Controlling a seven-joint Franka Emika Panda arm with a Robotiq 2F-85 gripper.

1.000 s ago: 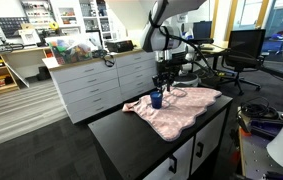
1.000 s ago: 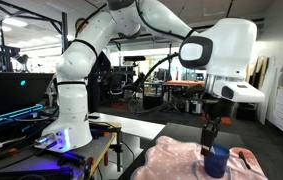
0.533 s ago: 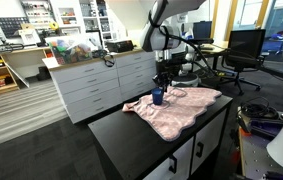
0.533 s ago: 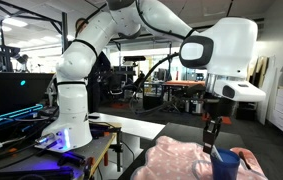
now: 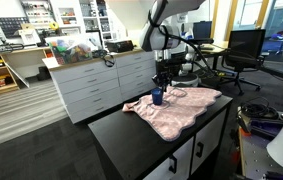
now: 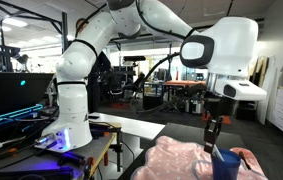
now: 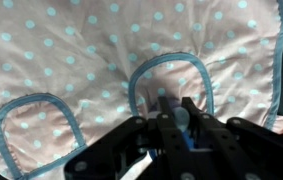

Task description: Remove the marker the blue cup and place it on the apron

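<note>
My gripper (image 5: 162, 82) hangs just above the small dark-blue cup (image 5: 158, 98), which stands on the pale-pink apron (image 5: 186, 108). In an exterior view the gripper (image 6: 212, 143) holds the thin pale marker (image 6: 210, 140) upright, in the cup (image 6: 225, 159) on the apron (image 6: 181, 160). In the wrist view the gripper (image 7: 173, 108) is shut on the marker (image 7: 178, 118), seen end-on, over the dotted apron (image 7: 81, 50) and its light-blue strap loops (image 7: 41, 100). The cup shows partly beneath the gripper in the wrist view.
The apron lies on a black table (image 5: 131, 130) with its edge close by. White drawer cabinets (image 5: 101, 80) stand behind, and an office chair (image 5: 243, 50) farther back. The robot base (image 6: 66, 110) stands beside a white tabletop (image 6: 131, 125).
In an exterior view the cup now sits slightly further right and lower than a second ago. The gripper has just closed on the marker and barely moved.
</note>
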